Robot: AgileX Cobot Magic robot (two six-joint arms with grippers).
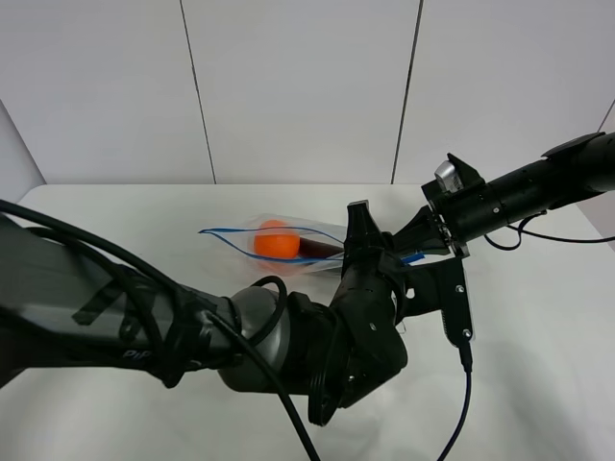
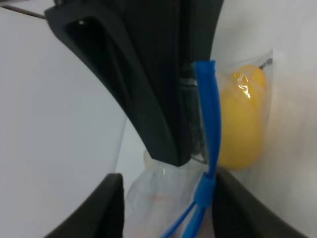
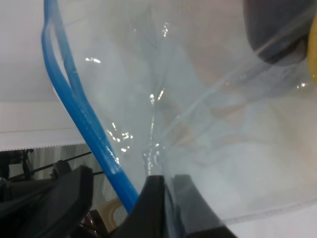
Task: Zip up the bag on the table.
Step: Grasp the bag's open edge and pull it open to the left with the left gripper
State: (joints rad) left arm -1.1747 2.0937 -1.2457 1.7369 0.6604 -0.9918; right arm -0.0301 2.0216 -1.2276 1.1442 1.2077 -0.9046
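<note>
I have the bag (image 1: 279, 245) held up near the middle of the surface (image 1: 538, 384), zip edge facing up, with both arms working at its right end. The right gripper (image 3: 119, 198) is clamped tight on that end of the bag; in its wrist view the blue zip strip (image 2: 210, 124) slants down to the left of its fingers, with clear film between them, so that corner is pinned for me. The left gripper (image 2: 166, 208) sits just beside it with its jaws standing apart, the strip and some loose film between them, and I don't see a firm pinch there yet. From the left wrist view the strip reads as one joined band beside the yellow fruit (image 2: 242, 119), then forks into two separate lines right at my fingers. The high view confirms the rest: the two blue lines bow apart over the orange fruit (image 1: 274, 240) and the dark fruit (image 1: 317, 248) and only meet again at the far left tip. So by my reckoning only a short stretch at the held end is sealed, and nearly the whole mouth is left. Next I'd want the left jaws squeezing the fork, then sliding left along the strip.
</note>
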